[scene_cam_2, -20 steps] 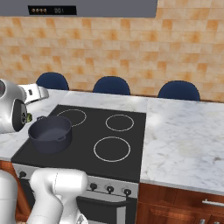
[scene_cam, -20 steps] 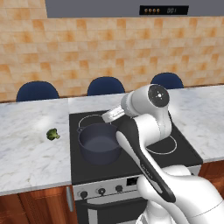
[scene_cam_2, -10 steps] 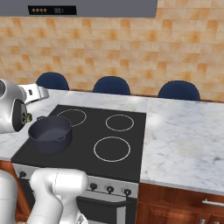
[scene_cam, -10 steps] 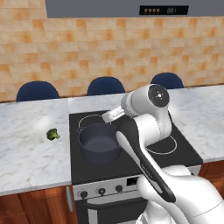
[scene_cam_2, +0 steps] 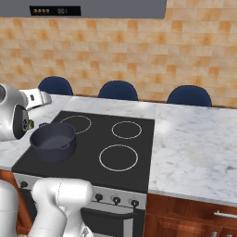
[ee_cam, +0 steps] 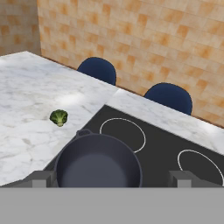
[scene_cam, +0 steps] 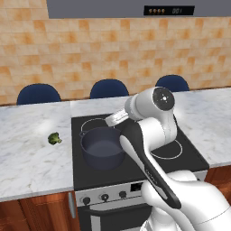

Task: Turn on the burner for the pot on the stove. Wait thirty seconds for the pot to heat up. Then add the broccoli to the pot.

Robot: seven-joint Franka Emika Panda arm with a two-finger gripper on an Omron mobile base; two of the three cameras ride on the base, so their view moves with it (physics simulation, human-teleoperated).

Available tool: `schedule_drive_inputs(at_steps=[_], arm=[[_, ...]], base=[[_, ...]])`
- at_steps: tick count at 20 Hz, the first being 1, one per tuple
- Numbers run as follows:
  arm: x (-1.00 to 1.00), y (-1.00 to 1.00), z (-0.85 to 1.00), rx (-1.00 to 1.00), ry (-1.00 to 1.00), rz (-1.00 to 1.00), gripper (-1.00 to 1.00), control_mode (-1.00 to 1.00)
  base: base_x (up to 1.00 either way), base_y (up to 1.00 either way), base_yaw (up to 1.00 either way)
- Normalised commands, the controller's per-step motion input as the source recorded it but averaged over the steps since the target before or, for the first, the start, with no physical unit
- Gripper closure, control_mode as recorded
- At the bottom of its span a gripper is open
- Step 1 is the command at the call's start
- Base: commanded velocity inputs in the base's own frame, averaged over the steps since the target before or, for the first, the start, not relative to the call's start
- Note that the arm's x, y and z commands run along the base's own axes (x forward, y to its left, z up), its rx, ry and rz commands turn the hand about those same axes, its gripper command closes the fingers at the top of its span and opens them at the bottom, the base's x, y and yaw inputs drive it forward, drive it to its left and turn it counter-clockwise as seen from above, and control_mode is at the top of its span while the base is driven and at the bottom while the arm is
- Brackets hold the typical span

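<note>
The gripper (ee_cam: 112,178) is being held wide apart above the pot (ee_cam: 98,165), with nothing gripped. The pot (scene_cam: 103,147) is being carried by the front-left ring of the stove (scene_cam: 178,159). The broccoli (scene_cam: 54,138) is lying on the marble tabletop (scene_cam: 27,158), apart from the pot's left side.

An orange-tan tiled wall (scene_cam: 113,49) runs behind white marble counters (scene_cam: 31,153). Three dark blue chair backs (scene_cam: 108,88) line the far edge; wooden cabinets (scene_cam_2: 190,217) sit at 6 o'clock.
</note>
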Motion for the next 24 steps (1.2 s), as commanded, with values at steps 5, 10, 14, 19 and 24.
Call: schedule_drive_inputs(at_steps=[5,10,14,19,24], arm=[[0.00,0.00,0.00,0.00,0.00,0.00,-1.00,-1.00],[0.00,0.00,0.00,0.00,0.00,0.00,-1.00,-1.00],[0.00,0.00,0.00,0.00,0.00,0.00,-1.00,-1.00],[0.00,0.00,0.00,0.00,0.00,0.00,-1.00,-1.00],[0.00,0.00,0.00,0.00,0.00,0.00,-1.00,-1.00]], base=[[0.00,0.00,0.00],[0.00,0.00,0.00],[0.00,0.00,0.00],[0.00,0.00,0.00],[0.00,0.00,0.00]])
